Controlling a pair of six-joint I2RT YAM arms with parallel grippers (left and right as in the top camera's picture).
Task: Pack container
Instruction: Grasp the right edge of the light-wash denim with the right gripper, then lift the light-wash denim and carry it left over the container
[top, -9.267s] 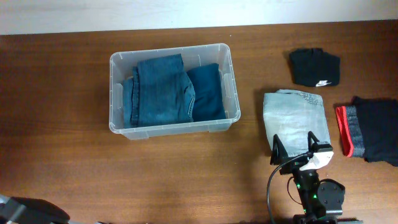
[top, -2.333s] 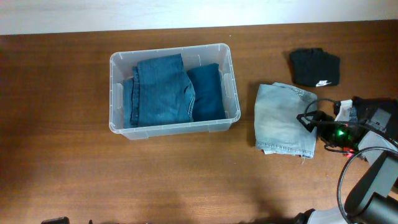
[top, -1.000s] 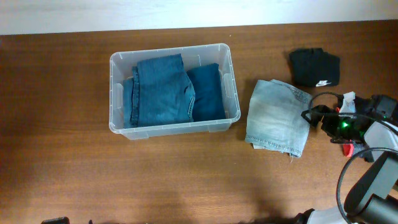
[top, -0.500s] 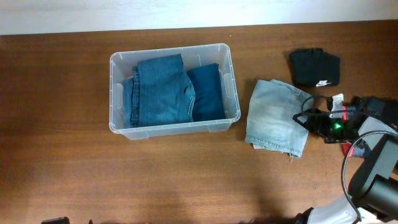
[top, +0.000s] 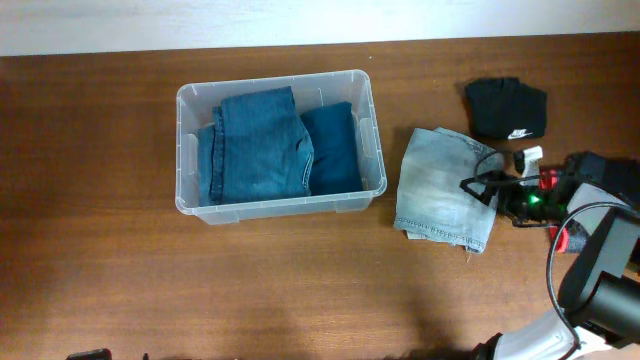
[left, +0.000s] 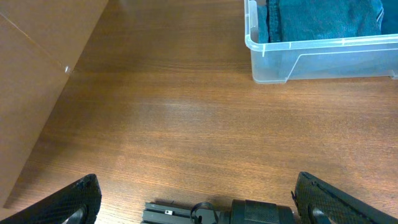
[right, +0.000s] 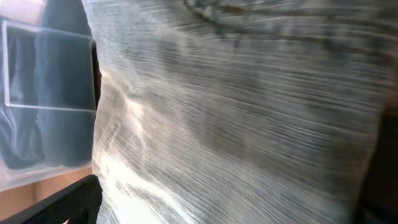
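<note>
Item one: the container (top: 280, 207), a clear plastic bin. We log it on the wooden table (top: 120, 260), left of centre and towards the far edge, upright and open-topped.

Contents: folded blue jeans (top: 255, 145) fill its left and middle. A darker blue folded garment (top: 332, 150) lies against its right wall.

Just right of the bin, apart from it, we record a folded light-wash denim piece (top: 438, 190) flat on the table. Beyond that, at the far right, is a black folded garment with a small white logo (top: 506, 108).

Right gripper (top: 474, 186): fingers spread wide at the light denim's right edge. From its wrist camera the cloth fills the frame, and we see no grip on it.

Left gripper (left: 199, 196): fingers wide apart over bare table with nothing between them. The bin's corner (left: 267, 56) lies ahead to its right.
</note>
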